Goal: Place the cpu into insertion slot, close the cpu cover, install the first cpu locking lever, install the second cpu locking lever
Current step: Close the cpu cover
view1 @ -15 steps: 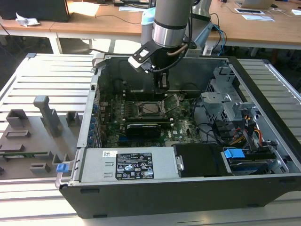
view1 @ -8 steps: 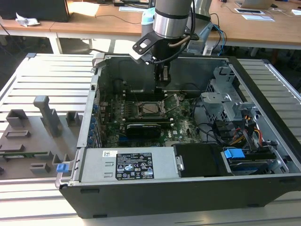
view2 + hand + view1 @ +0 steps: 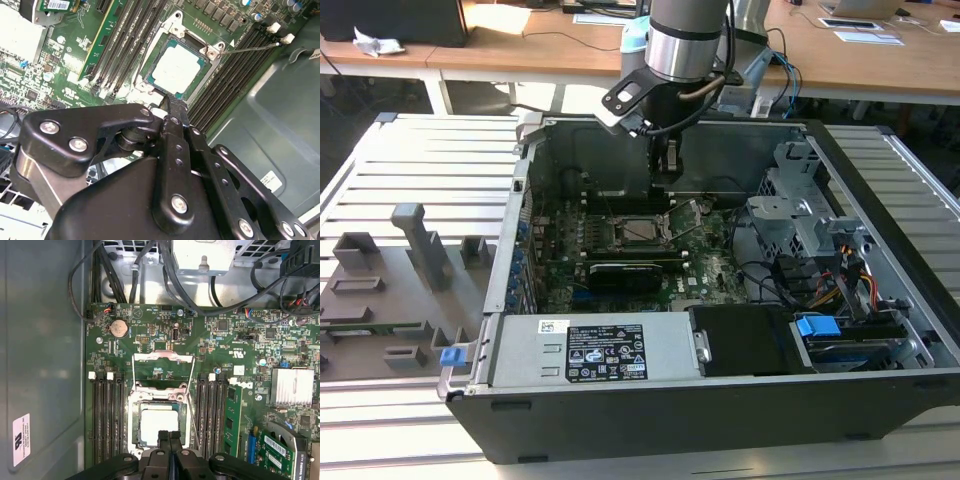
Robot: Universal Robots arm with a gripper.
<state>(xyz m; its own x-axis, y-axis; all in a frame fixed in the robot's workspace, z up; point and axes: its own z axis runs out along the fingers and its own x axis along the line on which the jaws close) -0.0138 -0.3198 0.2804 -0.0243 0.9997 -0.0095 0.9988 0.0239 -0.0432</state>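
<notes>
So the arm's black two-finger gripper (image 3: 170, 436) was down inside the open black computer case (image 3: 720, 415). It was hovering right at the edge of the insertion slot (image 3: 132, 422), the small square dark socket with a silver rim on the green motherboard (image 3: 150, 325). The fingers were pinched together with nothing between them, which read to me like a setup for nudging something rather than grabbing.

The cpu (image 3: 159, 424), the flat square chip with the silver-grey top, was already sitting in the socket, and it looked flat in both wrist views. The cpu cover (image 3: 163, 355), a thin silver frame plate with a big window, looked flipped open on the same side of the socket as the gripper, so it wasn't down on the chip yet. A thin wire lever (image 3: 250, 47) stuck out unlatched beside the socket, which is probably why the cover could stand open.
</notes>
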